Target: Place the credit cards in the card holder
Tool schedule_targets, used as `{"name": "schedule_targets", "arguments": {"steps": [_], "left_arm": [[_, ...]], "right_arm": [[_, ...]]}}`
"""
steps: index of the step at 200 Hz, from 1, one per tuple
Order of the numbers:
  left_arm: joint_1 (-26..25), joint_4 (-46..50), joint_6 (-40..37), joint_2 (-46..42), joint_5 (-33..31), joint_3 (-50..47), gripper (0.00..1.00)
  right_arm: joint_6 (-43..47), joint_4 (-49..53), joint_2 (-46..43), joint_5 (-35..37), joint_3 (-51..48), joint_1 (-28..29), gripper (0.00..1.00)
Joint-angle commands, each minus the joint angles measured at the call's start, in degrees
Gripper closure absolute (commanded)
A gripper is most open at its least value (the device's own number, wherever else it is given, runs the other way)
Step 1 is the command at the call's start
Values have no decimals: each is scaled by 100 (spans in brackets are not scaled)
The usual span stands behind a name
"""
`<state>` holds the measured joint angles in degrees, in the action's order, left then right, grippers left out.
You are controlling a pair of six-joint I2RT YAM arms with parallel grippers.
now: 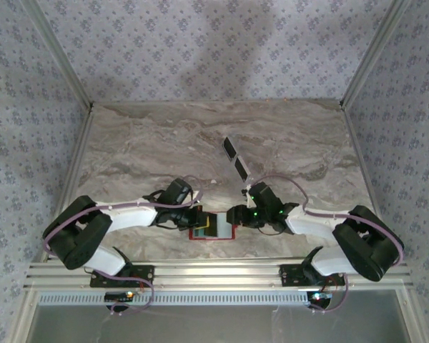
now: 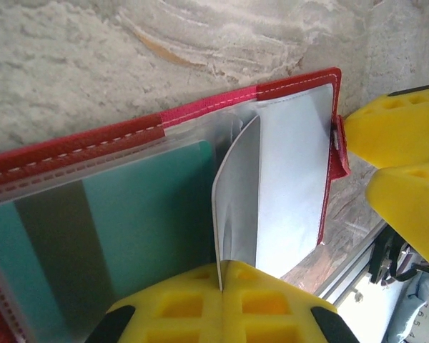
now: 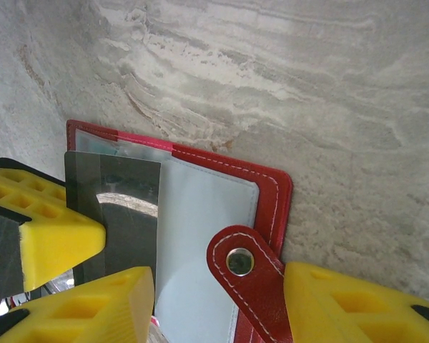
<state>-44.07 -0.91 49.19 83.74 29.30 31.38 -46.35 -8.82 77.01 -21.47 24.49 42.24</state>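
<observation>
**A:** Where is the card holder [image 3: 272,187], and how much of it is hidden?

**B:** It lies open on the desk [image 1: 143,157], directly between the two grippers. In the left wrist view its left part is cut off by the frame, and the gripper's own fingers cover its lower edge.

**A:** What are the grippers doing?

**B:** The left gripper [image 2: 221,274] is pinched tight on a plastic leaf [image 2: 236,193] that stands up from the pockets just ahead of its fingertips. The right gripper [image 3: 220,275] is about half open. The red strap [image 3: 254,286] with its snap [image 3: 239,261] lies between its fingers, against the right-hand one. I cannot tell whether the strap touches the other finger.

**A:** Are any cards inside?

**B:** A teal card [image 2: 150,207] sits in a pocket just left of the left gripper's fingertips, blurred by the plastic over it. From above there is a yellow patch [image 1: 213,226] in the holder. I cannot tell whether it is a card or a yellow finger.

**A:** And the leaf, seen from the right wrist?

**B:** There it looks dark and glossy, and a yellow finger of the left gripper blocks its left side.

**A:** Anything else?

**B:** Two dark cards [image 1: 229,148] [image 1: 241,169] lie out past the right gripper, apart from the holder. They are too small to show any detail.
</observation>
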Motion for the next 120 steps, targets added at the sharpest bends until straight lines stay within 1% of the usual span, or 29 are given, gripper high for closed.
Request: {"name": "schedule_targets", "arguments": {"steps": [1,41,105,120], "left_arm": [[-56,262,70,-31,-646,-50,98],[-57,235,46,-32,-674,1,99],[-62,-256,188,239,-65,-77,98],[-66,-239,172,221,-6,-111,98]], "right_arm": [[-107,67,63,-259,-122,13,48],[-102,22,122,-307,-146,-13,47],[-199,-133,195,-401,-208,-83,46],[-192,-121,200,-395,-215,-86,43]]}}
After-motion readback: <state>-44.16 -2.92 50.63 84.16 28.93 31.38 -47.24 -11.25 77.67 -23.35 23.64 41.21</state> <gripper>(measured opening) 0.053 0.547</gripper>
